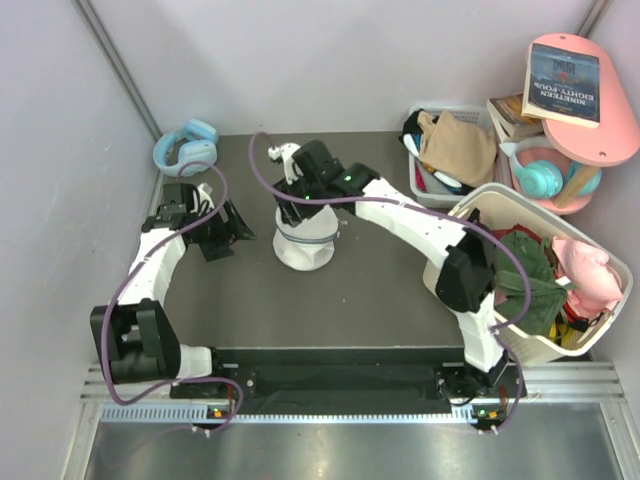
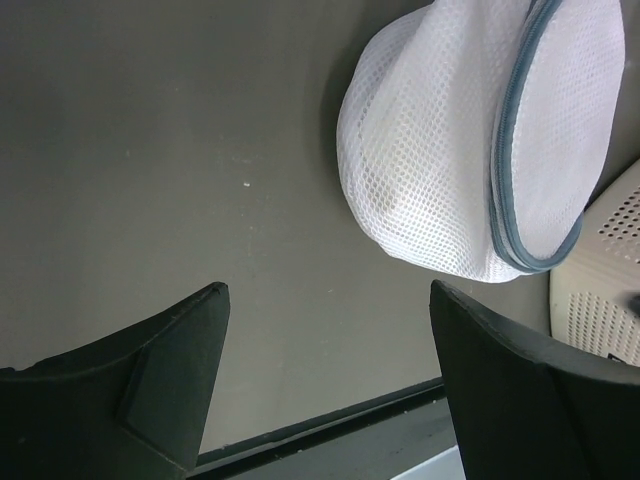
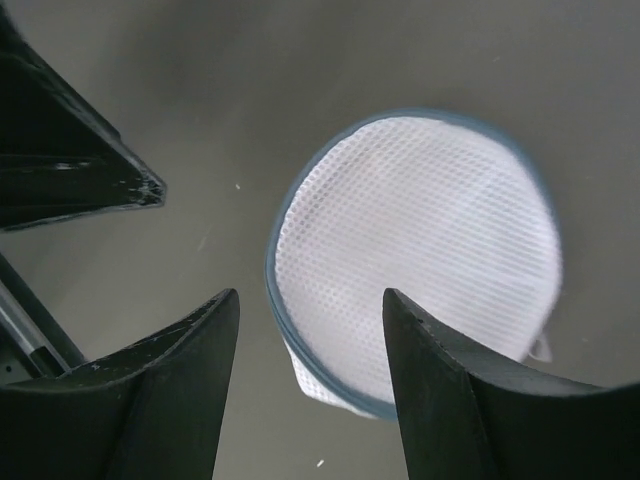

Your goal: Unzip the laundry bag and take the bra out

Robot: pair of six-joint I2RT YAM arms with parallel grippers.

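The laundry bag (image 1: 305, 245) is a round white mesh pouch with a grey-blue zip rim, lying on the dark table. It also shows in the left wrist view as the laundry bag (image 2: 450, 150), and from above in the right wrist view as the laundry bag (image 3: 420, 240). My right gripper (image 3: 310, 295) hangs open just over its back-left part, touching nothing. My left gripper (image 2: 325, 290) is open and empty, off to the bag's left over bare table, also seen from above (image 1: 226, 228). The bra is hidden.
A big white basket (image 1: 530, 345) of clothes stands at the right, its wall showing in the left wrist view (image 2: 600, 290). Behind it a grey crate (image 1: 428, 192) holds a tan cloth (image 1: 458, 147). Blue headphones (image 1: 185, 147) lie back left. A pink shelf (image 1: 600, 140) carries a book.
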